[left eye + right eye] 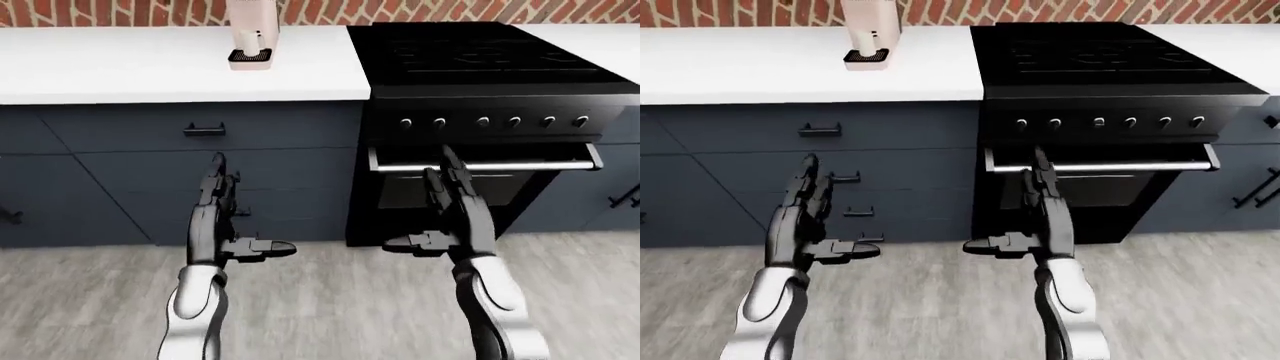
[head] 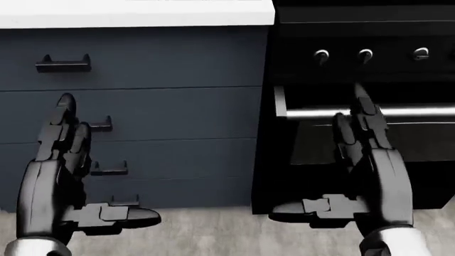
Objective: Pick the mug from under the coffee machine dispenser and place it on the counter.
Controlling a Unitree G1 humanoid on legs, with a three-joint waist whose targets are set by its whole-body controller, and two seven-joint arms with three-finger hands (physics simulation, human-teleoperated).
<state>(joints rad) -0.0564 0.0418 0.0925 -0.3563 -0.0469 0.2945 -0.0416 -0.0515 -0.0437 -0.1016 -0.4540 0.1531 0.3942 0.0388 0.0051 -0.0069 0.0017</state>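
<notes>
Standing well off the desk [image 1: 150, 67], you have both hands empty, fingers spread: left hand [image 1: 222, 202], right hand [image 1: 452, 202]. No mug shows clearly; it may sit under the machine [image 1: 250, 37] at 11 o'clock. Reaching early risks knocking it.
</notes>
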